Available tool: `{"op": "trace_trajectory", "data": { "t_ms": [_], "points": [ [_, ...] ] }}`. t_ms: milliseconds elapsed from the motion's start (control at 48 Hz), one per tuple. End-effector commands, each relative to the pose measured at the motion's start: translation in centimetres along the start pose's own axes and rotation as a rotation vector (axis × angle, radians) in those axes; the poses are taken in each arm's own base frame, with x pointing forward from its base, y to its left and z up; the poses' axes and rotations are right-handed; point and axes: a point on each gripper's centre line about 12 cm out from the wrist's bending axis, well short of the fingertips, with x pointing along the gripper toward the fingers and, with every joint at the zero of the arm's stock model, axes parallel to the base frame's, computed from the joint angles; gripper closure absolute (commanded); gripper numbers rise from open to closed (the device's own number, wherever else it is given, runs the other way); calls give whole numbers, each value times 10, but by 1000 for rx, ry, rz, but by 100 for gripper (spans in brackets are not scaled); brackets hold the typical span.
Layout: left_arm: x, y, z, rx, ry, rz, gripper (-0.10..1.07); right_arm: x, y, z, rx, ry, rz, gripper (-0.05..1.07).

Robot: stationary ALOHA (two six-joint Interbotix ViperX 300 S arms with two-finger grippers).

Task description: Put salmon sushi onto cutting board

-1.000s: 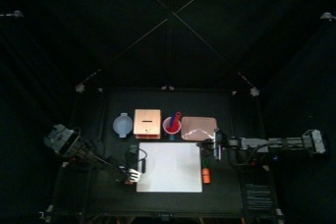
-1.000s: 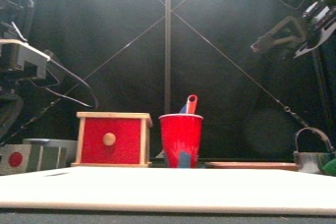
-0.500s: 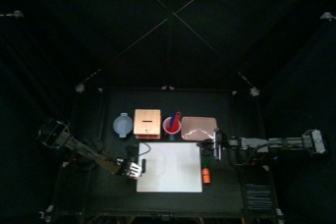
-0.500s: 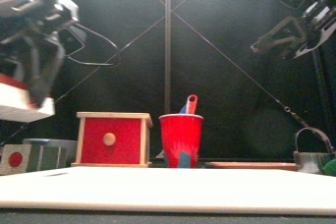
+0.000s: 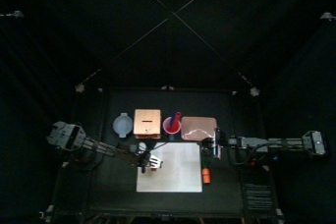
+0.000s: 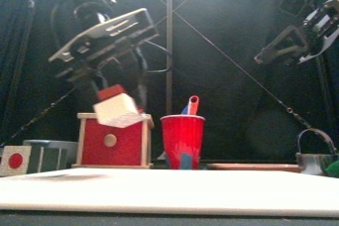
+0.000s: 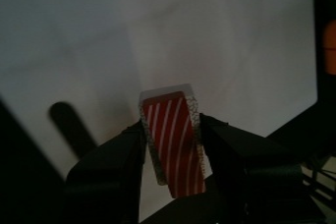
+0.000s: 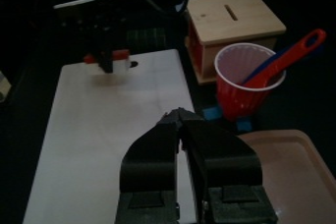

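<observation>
From the top view, the white cutting board fills the lower middle of the table. The left gripper sits over the board's left edge, holding a small piece too tiny to make out here. The right gripper hangs off the board's upper right corner. A brighter orange-red piece lies just beside the board's right edge.

In the front view, the left gripper hangs in the upper left, clamped on the salmon sushi, a red and whitish block held clear above the board. Behind stand a red-fronted wooden box and a red cup.

The left wrist view shows the jaws pressed on either side of the sushi, striped red and white, with the board spread behind it.

In the right wrist view, the right gripper has its jaws together, empty, low in the frame; the sushi appears at upper left, over the board's far end.
</observation>
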Motion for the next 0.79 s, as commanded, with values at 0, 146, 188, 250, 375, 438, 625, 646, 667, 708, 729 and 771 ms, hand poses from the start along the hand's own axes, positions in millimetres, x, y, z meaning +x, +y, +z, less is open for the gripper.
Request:
{"op": "trace_trajectory", "data": {
  "t_ms": [0,146,188,250,375,438,625,646,667,708,729,771],
  "points": [
    [1,-26,14,2,-40,-32,33,1,-4,3,3,5,-19,100],
    [12,-33,30,13,-93,33,34,0,-7,-4,8,55,-32,100],
    [14,-32,33,17,-104,60,34,0,-7,-5,8,66,-32,100],
    [16,-31,37,19,-117,82,34,0,-7,-5,6,69,-32,100],
    [21,-29,35,12,-110,105,33,0,-7,-4,6,68,-32,100],
    [24,-29,33,2,-98,108,33,0,-7,-3,6,68,-32,100],
    [31,-32,26,-14,-69,83,30,0,-7,-3,8,68,-32,100],
    [32,-33,26,-15,-66,79,30,0,-7,-3,10,67,-33,100],
    [33,-32,25,-19,-60,77,28,0,-7,-3,10,66,-33,100],
    [34,-33,24,-25,-52,72,27,0,-7,-3,11,67,-33,100],
    [35,-33,23,-29,-48,70,25,0,-7,-3,11,67,-33,100],
    [36,-33,21,-36,-38,71,23,0,-7,-3,11,69,-33,100]
  ]
}}
